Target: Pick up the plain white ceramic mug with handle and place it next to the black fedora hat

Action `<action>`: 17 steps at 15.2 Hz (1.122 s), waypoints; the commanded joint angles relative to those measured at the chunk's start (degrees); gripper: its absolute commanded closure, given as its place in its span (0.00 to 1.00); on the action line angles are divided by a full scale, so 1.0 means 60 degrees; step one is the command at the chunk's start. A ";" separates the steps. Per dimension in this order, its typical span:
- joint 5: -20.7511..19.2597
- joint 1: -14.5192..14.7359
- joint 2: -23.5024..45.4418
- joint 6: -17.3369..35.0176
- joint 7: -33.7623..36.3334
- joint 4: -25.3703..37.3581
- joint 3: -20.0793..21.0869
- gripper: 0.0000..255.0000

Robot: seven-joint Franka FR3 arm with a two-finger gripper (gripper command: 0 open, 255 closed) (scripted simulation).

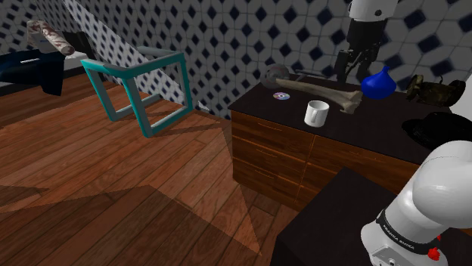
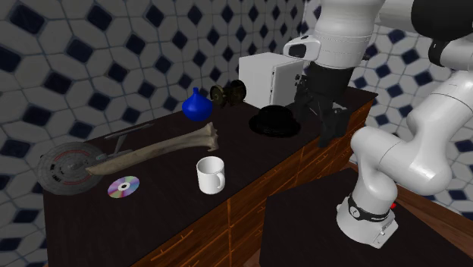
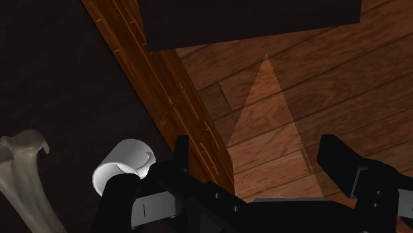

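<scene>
My fingers [image 3: 337, 155] stand wide apart and hold nothing, so I think the job is not begun. The white mug [image 3: 122, 165] sits on the dark worktop [image 2: 250, 155], outside the gap, just past one finger. I need to grab it and carry it beside the black hat [image 2: 275, 120].

Smooth white mug [image 1: 316, 113]; wood-plank floor [image 1: 113, 174]; hat [image 2: 275, 120] seemingly matt.
</scene>
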 commanded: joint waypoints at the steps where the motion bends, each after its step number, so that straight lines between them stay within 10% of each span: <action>1: 0.0000 0.0000 0.0000 0.0000 0.0000 0.0000 0.0000 0.00; 17: -0.0687 -0.0553 0.3306 0.4062 -0.2293 -0.0283 -0.2901 0.00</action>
